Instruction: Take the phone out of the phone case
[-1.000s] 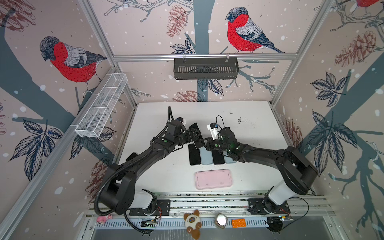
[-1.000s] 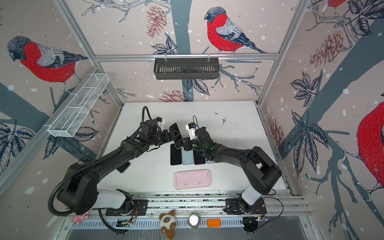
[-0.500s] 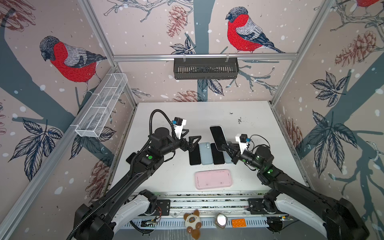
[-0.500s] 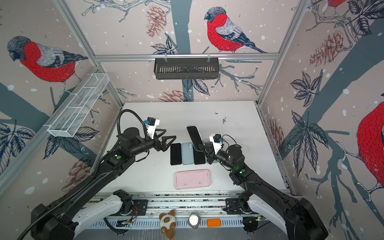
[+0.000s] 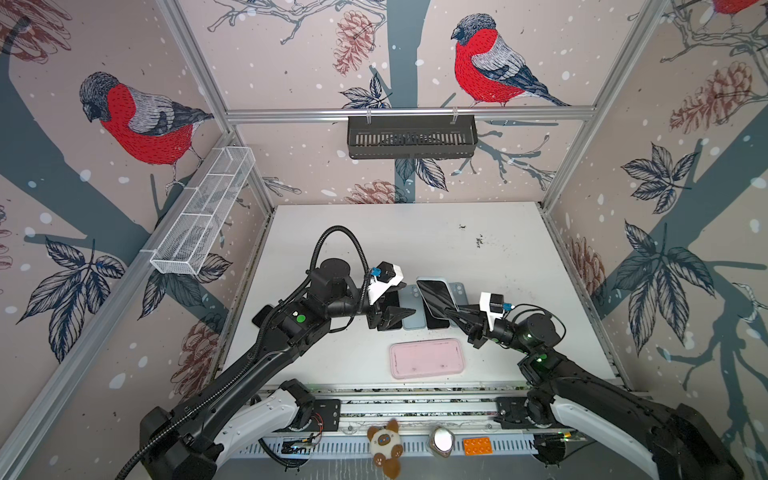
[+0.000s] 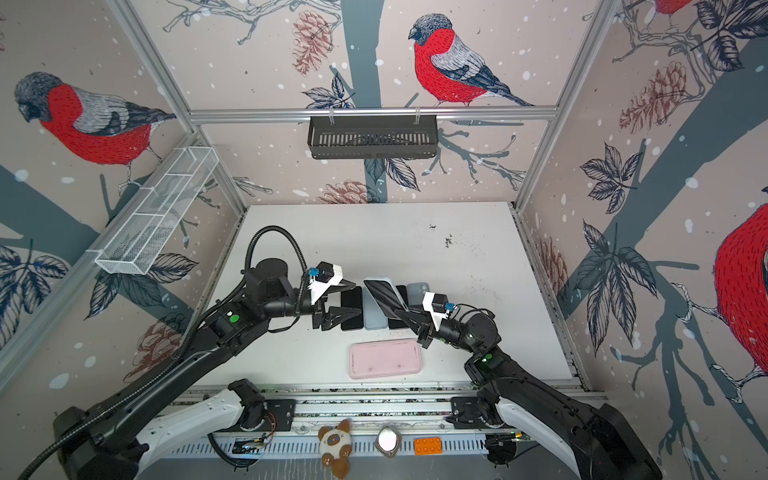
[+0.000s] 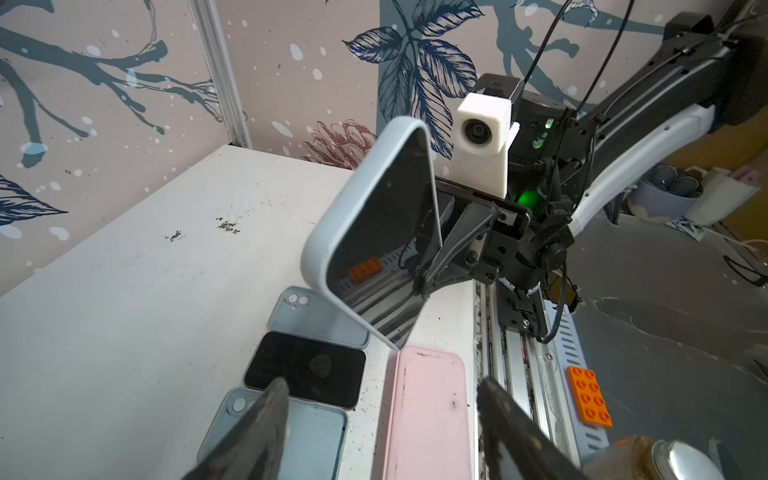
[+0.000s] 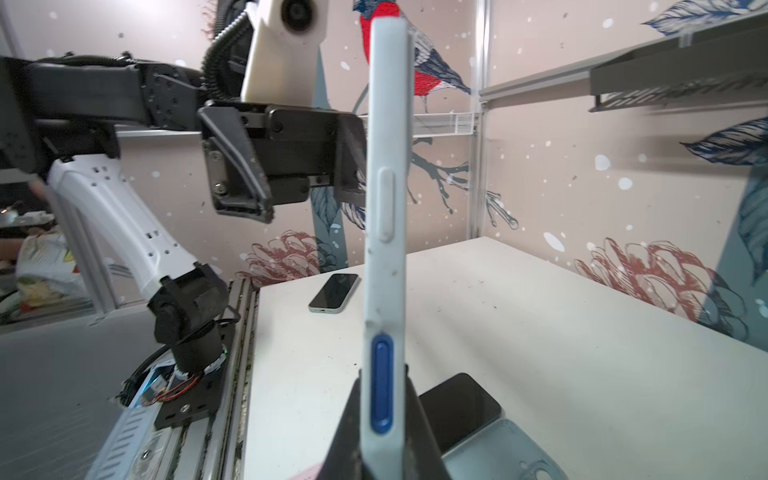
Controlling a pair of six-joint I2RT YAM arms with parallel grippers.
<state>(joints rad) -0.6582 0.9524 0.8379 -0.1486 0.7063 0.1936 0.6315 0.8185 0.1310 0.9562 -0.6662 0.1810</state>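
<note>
My right gripper (image 6: pixel 405 314) is clamped shut on the phone case (image 8: pixel 386 270); its fingers (image 8: pixel 347 436) pinch the front and back faces at the lower end, beside a blue side button. The phone (image 7: pixel 374 249) sits inside that case, its dark screen rimmed all round by the pale shell; the orange brick (image 7: pixel 589 399) on the front rail shows mirrored in the glass. I hold the pair lifted clear of the table (image 5: pixel 374 232), tilted; in both top views it hangs above the middle of the row of things lying flat there.

My left gripper (image 5: pixel 405 299) is partly open, jaws apart, with nothing between them; it hovers just beside the held phone, pointing towards it, and the left wrist view shows a clear gap between my fingertips and the case.

Below my left gripper the row lies flat on the table; I see a near blue case (image 7: pixel 307 432), then a dark phone (image 7: pixel 305 370), then a far blue case (image 7: pixel 316 320) with camera holes at one corner. A pink case (image 7: pixel 428 407) lies alone between that row and the front rail, crosswise to it; one more bare phone (image 8: pixel 334 293) rests near the table's left edge, well apart from the rest.
</note>
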